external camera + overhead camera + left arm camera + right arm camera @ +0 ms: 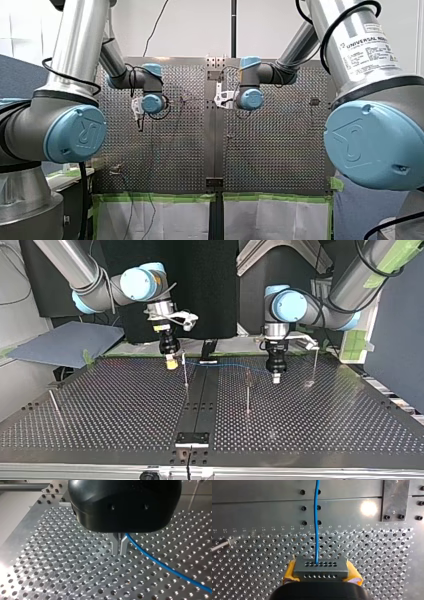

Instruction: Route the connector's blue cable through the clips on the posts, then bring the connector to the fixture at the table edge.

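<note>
Connector (321, 569) clamped in right end effector (171, 363); left end effector (117, 548) closed on cable (160, 563). Risk: tension during routing could pull cable from pinch or bend post (185, 371)

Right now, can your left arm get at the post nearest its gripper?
Probably yes. That post stands just beside my left gripper in the top view, with only bare perforated table between them and my right arm well away.
</note>
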Controlling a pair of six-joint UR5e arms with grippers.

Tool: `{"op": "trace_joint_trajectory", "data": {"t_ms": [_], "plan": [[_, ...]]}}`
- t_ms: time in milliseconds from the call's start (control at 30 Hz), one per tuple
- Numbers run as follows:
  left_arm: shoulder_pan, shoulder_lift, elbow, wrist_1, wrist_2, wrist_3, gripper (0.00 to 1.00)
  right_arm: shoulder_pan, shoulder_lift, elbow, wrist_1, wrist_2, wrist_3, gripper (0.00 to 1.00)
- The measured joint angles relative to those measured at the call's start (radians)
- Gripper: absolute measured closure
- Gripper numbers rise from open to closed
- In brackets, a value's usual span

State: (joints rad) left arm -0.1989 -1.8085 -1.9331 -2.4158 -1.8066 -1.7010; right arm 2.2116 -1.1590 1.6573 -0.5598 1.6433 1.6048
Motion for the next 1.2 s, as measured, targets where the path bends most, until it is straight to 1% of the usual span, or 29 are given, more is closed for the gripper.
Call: {"op": "trace_joint_trajectory", "data": {"t_ms": [233,400,500,633,967,1033,1067,1200], "plan": [[0.009,0.000,0.017,-0.006,0.008,-0.002,0.93,-0.007,0.003,-0.005,-0.003,-0.005,0.000,1.00],[0.015,-0.003,0.027,-0.008,0.033,-0.002,0.93,-0.014,0.011,-0.012,0.001,-0.009,0.000,1.00],[0.017,-0.015,0.039,-0.017,0.050,0.001,0.93,-0.017,0.025,-0.019,0.004,-0.010,-0.003,1.00],[0.020,-0.030,0.050,-0.026,0.060,0.008,0.93,-0.018,0.033,-0.026,0.005,-0.013,-0.005,1.00],[0.038,-0.034,0.078,-0.033,0.087,-0.004,0.93,-0.021,0.038,-0.066,0.022,-0.018,-0.005,1.00],[0.042,-0.035,0.082,-0.034,0.094,-0.006,0.93,-0.024,0.039,-0.073,0.027,-0.019,-0.005,1.00],[0.043,-0.036,0.083,-0.034,0.098,-0.008,0.91,-0.026,0.040,-0.075,0.028,-0.019,-0.005,1.00],[0.048,-0.052,0.093,-0.043,0.117,-0.010,0.91,-0.032,0.044,-0.087,0.033,-0.020,-0.005,1.00]]}}
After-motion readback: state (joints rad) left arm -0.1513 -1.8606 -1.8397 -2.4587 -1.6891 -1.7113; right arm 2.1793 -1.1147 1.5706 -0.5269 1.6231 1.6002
